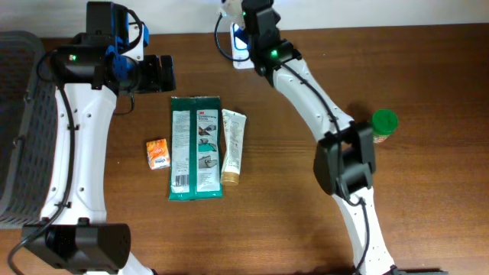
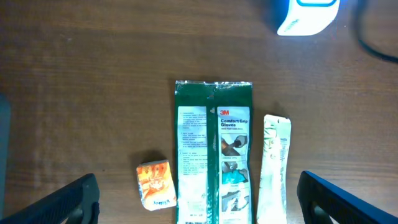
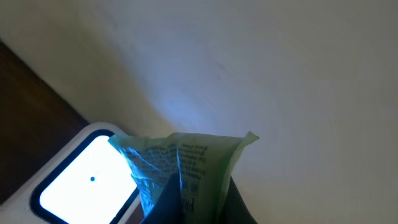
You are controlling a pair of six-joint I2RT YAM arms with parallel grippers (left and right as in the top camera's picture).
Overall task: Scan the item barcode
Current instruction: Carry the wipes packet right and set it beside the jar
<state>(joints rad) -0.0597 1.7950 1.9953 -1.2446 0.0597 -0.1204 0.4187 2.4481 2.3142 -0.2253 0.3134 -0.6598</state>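
At the table's far edge, my right gripper (image 3: 196,202) has its jaws pinched tight on the lower end of a green printed packet (image 3: 186,155), the item to be scanned. It holds the packet upright just beside the white barcode scanner (image 3: 81,180), whose window glows blue and throws blue light onto the packet's crinkled face. My left gripper (image 2: 199,202) hangs above the wooden table (image 1: 306,214) with its jaws spread wide and nothing between them. Below it lie a green 3M Comfort Grip Gloves pack (image 2: 214,149), a white tube (image 2: 273,168) just beside the pack, and a small orange packet (image 2: 154,183) on the pack's other side. A green-lidded jar (image 1: 383,122) stands well apart near the right arm, and a grey mesh basket (image 1: 19,130) sits at the left edge.
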